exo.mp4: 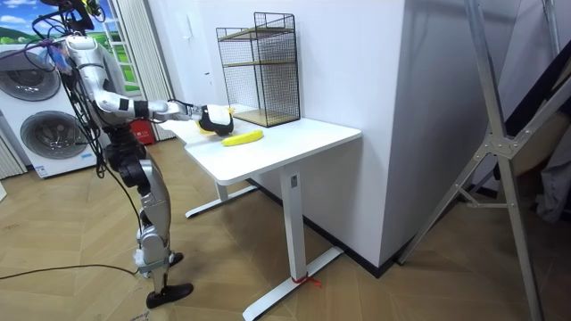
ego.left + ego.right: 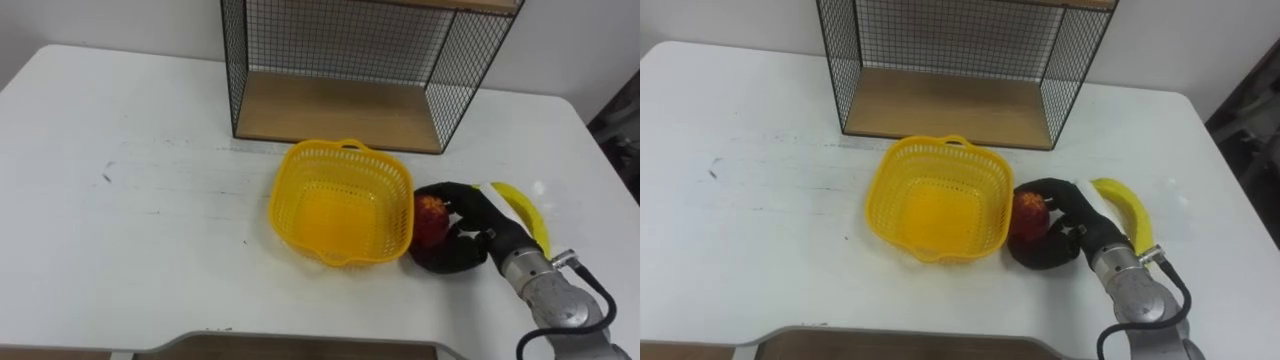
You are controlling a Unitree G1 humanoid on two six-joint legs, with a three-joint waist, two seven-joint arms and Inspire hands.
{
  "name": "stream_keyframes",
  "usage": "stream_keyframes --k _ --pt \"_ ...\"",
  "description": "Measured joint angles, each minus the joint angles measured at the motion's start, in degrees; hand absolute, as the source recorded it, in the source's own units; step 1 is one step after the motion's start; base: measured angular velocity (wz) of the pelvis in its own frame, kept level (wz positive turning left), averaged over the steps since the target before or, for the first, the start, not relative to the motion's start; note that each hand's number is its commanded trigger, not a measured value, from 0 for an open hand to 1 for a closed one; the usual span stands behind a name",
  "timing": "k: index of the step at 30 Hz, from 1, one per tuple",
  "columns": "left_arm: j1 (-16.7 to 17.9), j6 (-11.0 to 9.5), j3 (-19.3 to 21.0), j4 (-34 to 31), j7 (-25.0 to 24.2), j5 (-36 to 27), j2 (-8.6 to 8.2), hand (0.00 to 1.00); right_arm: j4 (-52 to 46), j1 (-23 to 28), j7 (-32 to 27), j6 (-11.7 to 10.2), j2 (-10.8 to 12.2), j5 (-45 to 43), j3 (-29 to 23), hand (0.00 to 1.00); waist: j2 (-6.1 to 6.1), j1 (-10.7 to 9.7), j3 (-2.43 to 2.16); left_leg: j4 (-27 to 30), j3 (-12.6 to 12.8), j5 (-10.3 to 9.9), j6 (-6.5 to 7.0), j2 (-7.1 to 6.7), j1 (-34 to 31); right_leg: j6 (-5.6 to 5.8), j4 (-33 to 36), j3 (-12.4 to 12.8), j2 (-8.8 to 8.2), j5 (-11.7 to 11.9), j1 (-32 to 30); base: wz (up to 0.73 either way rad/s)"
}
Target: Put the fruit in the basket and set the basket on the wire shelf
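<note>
A yellow plastic basket (image 2: 342, 203) (image 2: 937, 198) sits empty on the white table (image 2: 140, 190), in front of the black wire shelf (image 2: 350, 75) (image 2: 955, 70). Just right of the basket my right hand (image 2: 465, 235) (image 2: 1060, 235), black-gloved, has its fingers curled round a red apple (image 2: 431, 216) (image 2: 1030, 213) that rests at table level against the basket's side. A yellow banana (image 2: 522, 210) (image 2: 1125, 212) lies on the table right of that hand. In the room view I stand at the table's long front side with the right arm stretched over it (image 1: 211, 119), beside the banana (image 1: 243, 138).
The wire shelf's wooden bottom board (image 2: 340, 108) is bare and open at the front. The table's right edge (image 2: 600, 180) runs close to the banana. A washing machine (image 1: 40, 125) stands behind me in the room view.
</note>
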Motion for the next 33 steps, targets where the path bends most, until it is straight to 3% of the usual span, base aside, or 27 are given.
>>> stream_keyframes --k 8,15,19,28,33 --pt "0.5 0.0 0.0 0.0 0.0 0.0 -0.06 0.00 3.6 0.5 -0.3 0.2 1.5 14.1 -0.4 1.00 0.18 -1.3 0.01 0.3 0.1 0.0 0.00 0.00 -0.1 -0.01 0.0 0.2 -0.02 0.0 0.1 -0.01" --pt "1.3 0.1 0.5 -0.6 0.7 0.0 -0.67 0.00 7.5 0.5 -2.4 -0.1 2.8 25.6 -2.6 1.00 1.31 -1.6 -0.52 0.3 0.2 0.0 0.02 -0.05 0.1 -0.03 0.1 0.1 -0.13 0.0 0.2 0.00" --pt "1.9 0.7 0.6 -2.0 2.1 0.0 -0.90 0.00 8.8 0.5 -3.9 -0.1 3.2 29.9 -4.5 1.00 1.99 -1.7 -0.44 0.1 0.3 0.0 0.01 -0.03 0.6 -0.02 0.1 0.3 -0.09 0.0 0.6 0.00" --pt "1.7 1.1 1.4 -1.4 2.7 -0.1 -2.19 0.00 8.6 1.1 -6.9 1.3 3.3 47.3 -7.8 1.00 2.13 -2.6 -0.40 0.2 0.4 0.0 0.00 -0.02 0.1 -0.02 0.1 0.3 -0.04 0.0 0.2 0.00" --pt "2.2 1.1 1.2 -1.0 2.7 -0.6 -2.57 0.00 2.5 1.1 -10.2 1.2 3.2 48.1 -8.9 1.00 2.86 -2.8 -0.33 0.1 0.6 0.0 -0.03 0.04 0.0 -0.03 0.1 0.3 -0.02 0.0 -0.2 -0.03"
